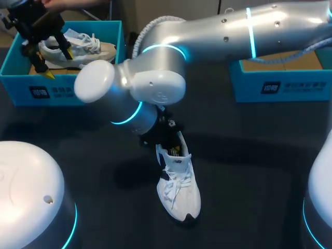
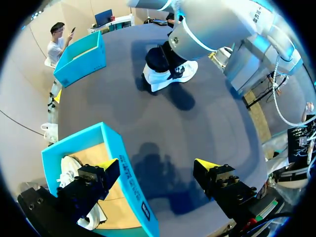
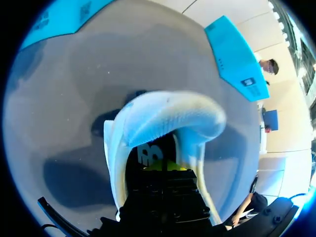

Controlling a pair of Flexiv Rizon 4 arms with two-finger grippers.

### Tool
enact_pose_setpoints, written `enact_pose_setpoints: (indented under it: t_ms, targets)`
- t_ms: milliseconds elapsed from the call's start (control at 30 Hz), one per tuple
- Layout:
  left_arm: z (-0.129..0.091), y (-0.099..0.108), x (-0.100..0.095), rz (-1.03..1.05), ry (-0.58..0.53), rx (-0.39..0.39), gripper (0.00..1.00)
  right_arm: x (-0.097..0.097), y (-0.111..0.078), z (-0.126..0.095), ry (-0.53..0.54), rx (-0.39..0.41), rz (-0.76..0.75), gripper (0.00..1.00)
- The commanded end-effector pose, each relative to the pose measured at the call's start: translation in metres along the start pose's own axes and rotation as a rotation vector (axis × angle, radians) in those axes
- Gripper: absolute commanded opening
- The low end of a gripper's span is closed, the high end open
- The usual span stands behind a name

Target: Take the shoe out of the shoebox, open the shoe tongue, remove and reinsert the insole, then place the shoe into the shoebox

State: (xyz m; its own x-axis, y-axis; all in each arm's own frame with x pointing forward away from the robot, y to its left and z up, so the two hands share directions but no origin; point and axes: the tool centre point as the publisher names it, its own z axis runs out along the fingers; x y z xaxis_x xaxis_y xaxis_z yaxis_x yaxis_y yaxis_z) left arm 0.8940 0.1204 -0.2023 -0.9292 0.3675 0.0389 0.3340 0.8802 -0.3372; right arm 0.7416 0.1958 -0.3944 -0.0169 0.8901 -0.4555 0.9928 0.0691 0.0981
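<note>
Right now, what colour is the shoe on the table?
The shoe is white; it shows best in the head view.

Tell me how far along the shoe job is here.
Done: a white shoe lies on the table, out of the shoebox. In hand: the right gripper is inside the shoe's opening; tongue or insole, I cannot tell. Remaining: finishing the insole steps and returning the shoe. The left gripper hangs open over the shoebox's wall.

Silver arm [image 1: 218, 28] — cyan light rings [image 1: 251, 32]
</note>
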Motion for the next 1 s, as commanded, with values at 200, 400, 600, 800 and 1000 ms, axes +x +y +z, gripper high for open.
enact_pose_setpoints:
  t_ms: [200,400,600,800,1000]
  targets:
    - [0.000,0.000,0.001,0.000,-0.001,-0.003,1.00,-0.009,-0.006,-0.014,0.087,-0.016,0.068,0.00]
    - [0.000,0.000,0.001,0.000,-0.001,-0.003,1.00,-0.001,0.000,-0.036,0.168,0.020,0.042,0.00]
    - [0.000,0.000,0.001,0.000,-0.001,-0.003,1.00,0.007,0.002,-0.016,0.297,0.099,0.023,0.00]
    - [0.000,0.000,0.001,0.000,-0.001,-0.003,1.00,0.010,0.001,0.004,0.381,0.153,0.020,0.00]
    - [0.000,0.000,0.001,0.000,-0.001,-0.003,1.00,0.022,0.001,0.014,0.440,0.179,0.000,0.00]
